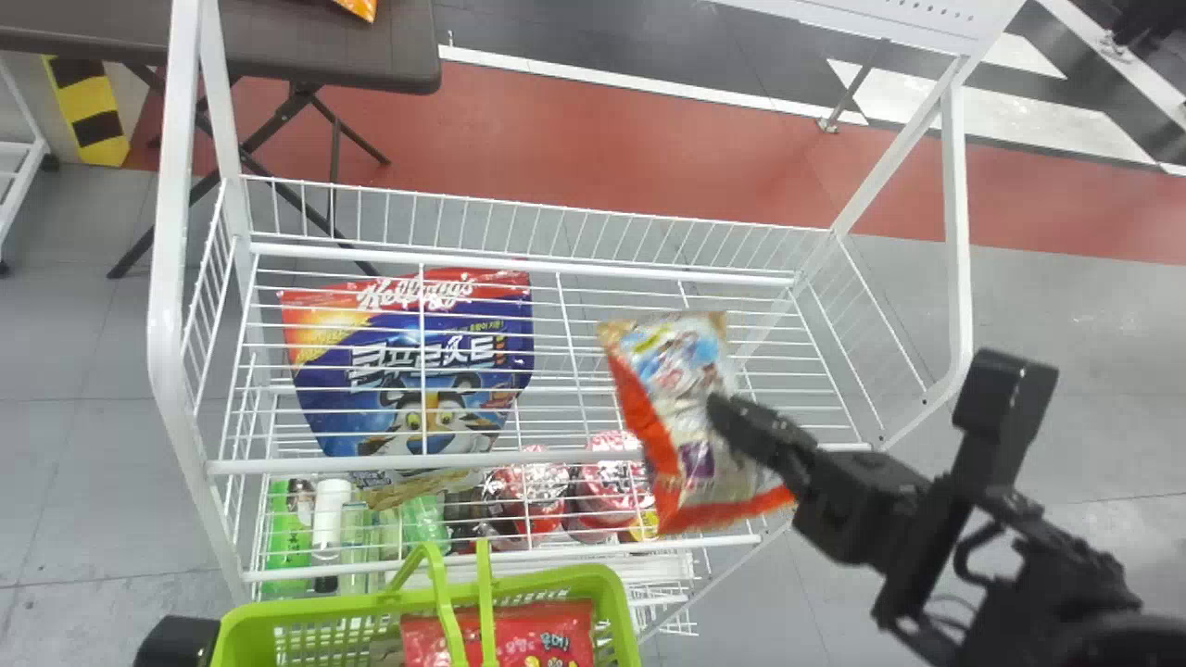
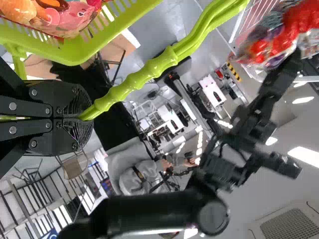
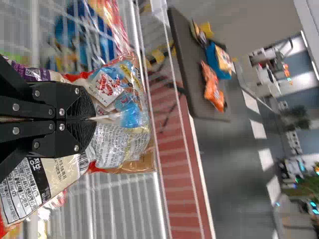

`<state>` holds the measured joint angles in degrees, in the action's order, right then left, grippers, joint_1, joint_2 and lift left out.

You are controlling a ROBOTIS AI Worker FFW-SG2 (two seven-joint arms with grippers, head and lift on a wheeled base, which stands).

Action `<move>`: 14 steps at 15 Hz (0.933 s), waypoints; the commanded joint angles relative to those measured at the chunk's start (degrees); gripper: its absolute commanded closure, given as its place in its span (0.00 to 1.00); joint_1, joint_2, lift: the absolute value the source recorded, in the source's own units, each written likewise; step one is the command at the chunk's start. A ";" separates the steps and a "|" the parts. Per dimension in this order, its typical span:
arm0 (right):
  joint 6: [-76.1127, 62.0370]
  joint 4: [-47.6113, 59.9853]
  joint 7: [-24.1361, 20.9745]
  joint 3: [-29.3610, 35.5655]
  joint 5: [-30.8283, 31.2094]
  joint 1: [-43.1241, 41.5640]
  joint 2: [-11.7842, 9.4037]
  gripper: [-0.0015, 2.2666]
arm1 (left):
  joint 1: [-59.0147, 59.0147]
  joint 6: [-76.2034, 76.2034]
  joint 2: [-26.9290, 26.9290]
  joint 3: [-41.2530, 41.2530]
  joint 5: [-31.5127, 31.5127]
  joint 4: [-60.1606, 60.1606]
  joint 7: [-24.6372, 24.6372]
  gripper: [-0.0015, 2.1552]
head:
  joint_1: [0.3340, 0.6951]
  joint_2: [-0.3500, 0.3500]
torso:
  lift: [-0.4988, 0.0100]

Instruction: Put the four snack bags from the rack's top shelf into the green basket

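In the head view my right gripper [image 1: 732, 421] holds a red-and-white snack bag [image 1: 686, 408] above the right half of the rack's top shelf [image 1: 593, 371]. The right wrist view has that gripper [image 3: 79, 119] pinching the middle of the snack bag [image 3: 119, 144]. A black part of my left arm shows at the head view's bottom left [image 1: 176, 641], beside the green basket [image 1: 607, 602]. In the left wrist view my left gripper [image 2: 77, 119] is clamped on the green basket handle [image 2: 144, 77]. A red snack bag [image 1: 547, 635] lies inside the basket.
A blue cereal bag [image 1: 417, 371] shows through the wires at the rack's left. Bottles and red packages [image 1: 611, 482] stand lower. White posts [image 1: 171, 232] frame the rack; a dark table [image 1: 371, 46] stands behind it.
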<state>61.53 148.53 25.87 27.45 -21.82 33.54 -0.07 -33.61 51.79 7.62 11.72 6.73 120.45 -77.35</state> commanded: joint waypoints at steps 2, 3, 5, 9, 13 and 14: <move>12.26 2.99 4.62 2.26 -4.46 4.17 0.12 0.96 | -1.20 -2.78 -0.24 -0.38 0.38 -0.13 0.62 0.73 | 1.00 0.00 | 0.98; 17.00 2.81 6.29 4.11 -5.87 4.87 0.12 0.96 | -1.20 -2.78 -0.24 -0.29 0.38 -0.13 0.53 0.73 | 1.00 0.00 | 0.98; 24.56 2.02 9.63 5.69 -6.22 6.19 0.07 0.97 | -1.20 -3.14 -0.24 -0.38 0.38 -0.30 0.62 0.73 | 1.00 0.00 | 0.98; 28.55 1.32 11.83 4.37 -6.04 8.39 -0.28 0.97 | -0.84 -3.31 -0.41 -0.03 0.38 -0.57 0.62 0.73 | 1.00 0.00 | 0.98; 24.21 0.79 11.22 -2.75 -4.46 9.27 -0.46 0.97 | -0.84 -3.31 -0.50 0.06 0.30 -0.48 0.62 0.73 | 1.00 0.00 | 0.98; 21.22 0.88 10.34 -6.79 -0.50 9.44 -0.54 0.97 | -0.84 -3.14 -0.41 0.15 0.30 -0.48 0.62 0.73 | 1.00 0.00 | 0.98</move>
<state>86.26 149.30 36.71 25.24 -26.08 42.77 -0.55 -34.45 48.52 7.20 11.77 7.03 119.90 -76.73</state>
